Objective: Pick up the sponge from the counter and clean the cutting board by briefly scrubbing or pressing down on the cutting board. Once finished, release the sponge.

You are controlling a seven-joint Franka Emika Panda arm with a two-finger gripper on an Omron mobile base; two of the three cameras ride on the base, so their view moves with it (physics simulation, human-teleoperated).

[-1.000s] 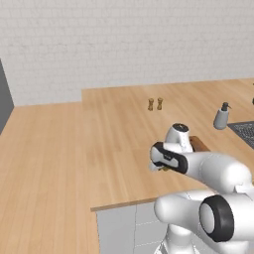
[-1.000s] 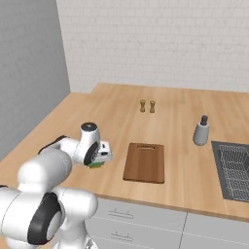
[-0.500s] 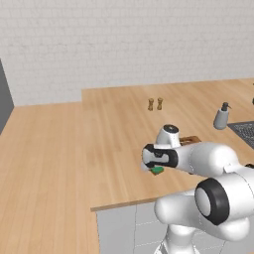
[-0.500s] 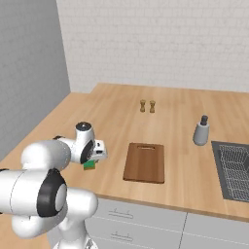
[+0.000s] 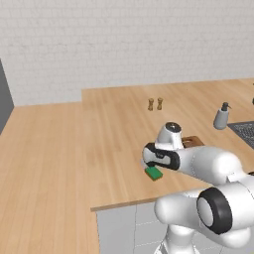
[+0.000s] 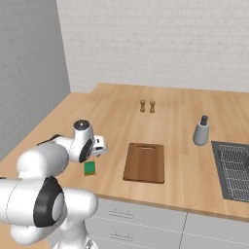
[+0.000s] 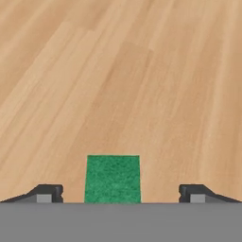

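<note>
Green on top, the sponge (image 7: 113, 178) is seen lying flat on the light-wood counter (image 6: 194, 170), just to the left of the cutting board (image 6: 145, 162) as the right base view shows it, and clear of the board's edge. It is judged to be light, soft and compressible, with a slightly rough top that should not slip between the fingers; it cannot break, but it may be squashed or tilted if pinched at a corner. A hold across its two long sides, near the middle, is judged best, so that its flat underside can be pressed evenly onto the board.

In the hand view the gripper (image 7: 121, 191) is held wide open with nothing grasped: the two dark fingertips (image 7: 46, 193) stand well apart, with the sponge between them and a gap left on each side. Whether the tips are already down at the sponge's level cannot be told.

One sponge and one cutting board are counted. Beyond the board, two small brown shakers (image 6: 147, 105) stand side by side, and one grey soap dispenser (image 6: 201, 131) is set to the board's right, with one sink (image 6: 236, 170) beyond it.
</note>
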